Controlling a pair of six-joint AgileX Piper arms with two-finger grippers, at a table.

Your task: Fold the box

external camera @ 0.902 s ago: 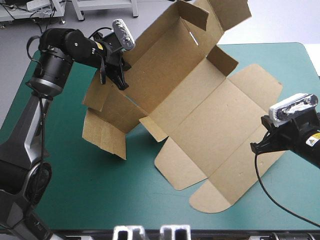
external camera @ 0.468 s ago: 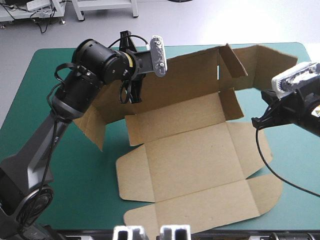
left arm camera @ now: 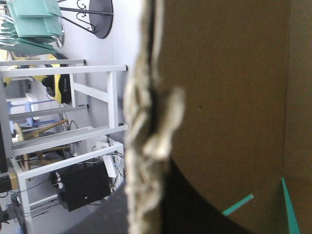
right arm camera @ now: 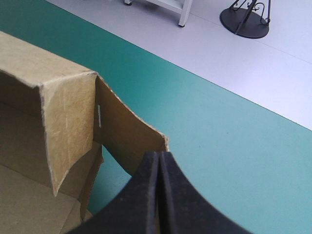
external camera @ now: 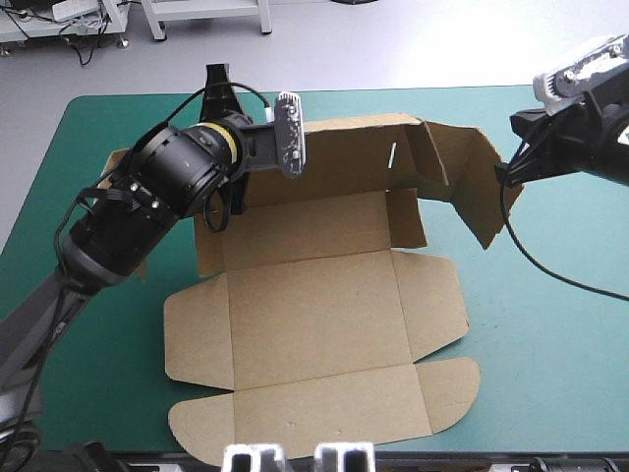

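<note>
Brown box [external camera: 314, 315], far wall raised near the table's [external camera: 550, 324] far edge; left gripper [external camera: 236, 192] grasps that wall, right gripper [external camera: 501, 177] is shut, empty, beside the right-end flap.

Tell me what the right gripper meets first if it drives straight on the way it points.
The box: the right gripper is shut, empty, beside its raised end flap, so pushing forward drives that flap first. Past the flap's corner only teal-green cover shows, though depth is unclear.

Table [external camera: 560, 344], teal-green cover. Flat on it toward near edge: brown box [external camera: 314, 315] base panel, 2 side flaps, round-cornered front panel. Far panels raised off cover.
</note>
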